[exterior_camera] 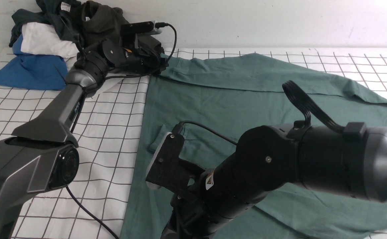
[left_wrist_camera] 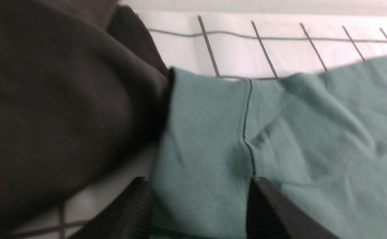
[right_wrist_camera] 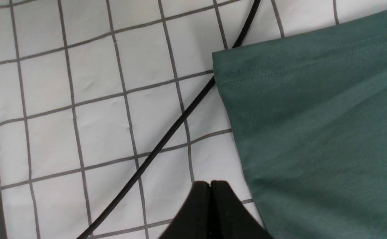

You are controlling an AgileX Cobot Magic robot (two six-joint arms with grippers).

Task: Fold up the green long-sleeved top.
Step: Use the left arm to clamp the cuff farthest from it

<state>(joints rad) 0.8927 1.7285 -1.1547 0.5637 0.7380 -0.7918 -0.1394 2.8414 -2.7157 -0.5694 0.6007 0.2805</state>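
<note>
The green long-sleeved top (exterior_camera: 246,99) lies spread flat across the checked cloth, one sleeve reaching toward the far left. My left gripper (left_wrist_camera: 200,186) is open, its two fingers standing either side of the ribbed sleeve cuff (left_wrist_camera: 206,132), right beside a dark garment (left_wrist_camera: 63,99). In the front view it sits at the sleeve's end (exterior_camera: 158,68). My right gripper (right_wrist_camera: 210,182) is shut and empty over bare checked cloth, just beside the top's hem corner (right_wrist_camera: 313,132). Its fingers are hidden under the arm in the front view.
A pile of clothes sits at the far left: a blue garment (exterior_camera: 27,71), a white one (exterior_camera: 47,41) and a dark one (exterior_camera: 100,20). A black cable (right_wrist_camera: 166,132) runs over the checked cloth (exterior_camera: 107,132) near the hem corner.
</note>
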